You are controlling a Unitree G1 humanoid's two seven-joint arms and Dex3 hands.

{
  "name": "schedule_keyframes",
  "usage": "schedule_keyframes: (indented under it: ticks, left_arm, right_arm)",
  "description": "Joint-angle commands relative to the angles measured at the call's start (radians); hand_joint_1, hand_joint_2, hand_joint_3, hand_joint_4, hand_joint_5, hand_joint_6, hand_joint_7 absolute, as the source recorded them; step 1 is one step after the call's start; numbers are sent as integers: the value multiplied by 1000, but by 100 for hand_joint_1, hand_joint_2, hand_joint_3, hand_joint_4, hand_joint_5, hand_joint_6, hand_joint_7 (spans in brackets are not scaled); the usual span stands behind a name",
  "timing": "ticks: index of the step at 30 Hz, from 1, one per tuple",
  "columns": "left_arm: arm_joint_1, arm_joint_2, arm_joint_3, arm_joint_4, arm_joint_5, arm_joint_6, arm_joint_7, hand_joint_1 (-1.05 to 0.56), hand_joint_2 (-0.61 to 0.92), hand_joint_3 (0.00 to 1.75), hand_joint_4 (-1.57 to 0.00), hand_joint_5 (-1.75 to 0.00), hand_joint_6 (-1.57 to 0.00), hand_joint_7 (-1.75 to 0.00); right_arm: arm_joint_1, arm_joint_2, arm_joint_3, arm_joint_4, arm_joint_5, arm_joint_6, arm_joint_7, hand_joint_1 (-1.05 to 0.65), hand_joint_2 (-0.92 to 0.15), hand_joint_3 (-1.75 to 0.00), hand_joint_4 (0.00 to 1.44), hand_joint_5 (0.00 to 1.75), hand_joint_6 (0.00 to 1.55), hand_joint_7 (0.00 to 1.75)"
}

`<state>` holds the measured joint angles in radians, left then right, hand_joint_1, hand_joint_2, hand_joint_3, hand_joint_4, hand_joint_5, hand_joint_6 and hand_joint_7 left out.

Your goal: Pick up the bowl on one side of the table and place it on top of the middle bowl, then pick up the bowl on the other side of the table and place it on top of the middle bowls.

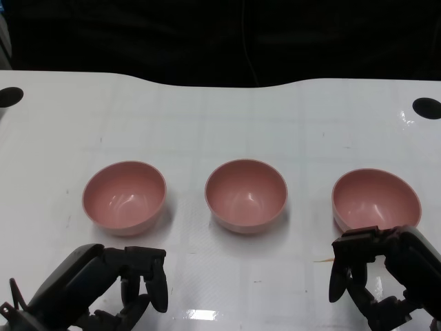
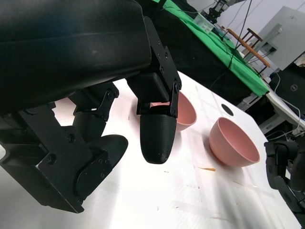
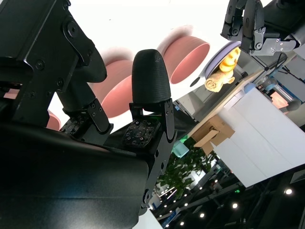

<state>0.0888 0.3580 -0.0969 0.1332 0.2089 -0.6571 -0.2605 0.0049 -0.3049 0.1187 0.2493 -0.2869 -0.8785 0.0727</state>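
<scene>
Three pink bowls stand in a row on the white table: the left bowl, the middle bowl and the right bowl. My left hand hangs near the front edge, just short of the left bowl, fingers apart and empty. In front of the right bowl's near rim is my right hand, also empty with fingers spread; whether it touches the rim I cannot tell. The left wrist view shows my left hand's fingers, the middle bowl partly behind them, and the right bowl.
Two black round holes sit in the table's far corners, one at the left and one at the right. A small tan fleck lies near my right hand. The table's far edge curves against a dark background.
</scene>
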Motion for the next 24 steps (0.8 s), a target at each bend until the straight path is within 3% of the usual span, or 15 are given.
schedule_keyframes:
  ticks: [1, 21, 23, 24]
  left_arm:
    - [-2, 14, 9, -3, 8, -8, 12, 1, 27, 146, -87, -161, -87, -133]
    - [-3, 7, 21, 10, -13, -14, 17, 1, 29, 143, -84, -160, -86, -129]
    - [-6, -1, 29, 19, -30, -24, 24, 0, 48, 109, -77, -130, -82, -88]
    - [-6, -3, 33, 20, -30, -25, 29, 0, 51, 100, -77, -117, -83, -72]
  right_arm:
    - [-5, -13, -7, 12, 0, -12, -2, 26, -8, -162, 97, 171, 98, 124]
    - [-3, -9, -6, 3, -7, -2, -2, 24, -8, -163, 96, 171, 97, 124]
    - [-6, -8, -5, 6, -10, -4, -4, 26, -8, -164, 97, 172, 98, 125]
    - [-7, -8, -5, 7, -12, -5, -5, 26, -8, -164, 97, 172, 98, 125]
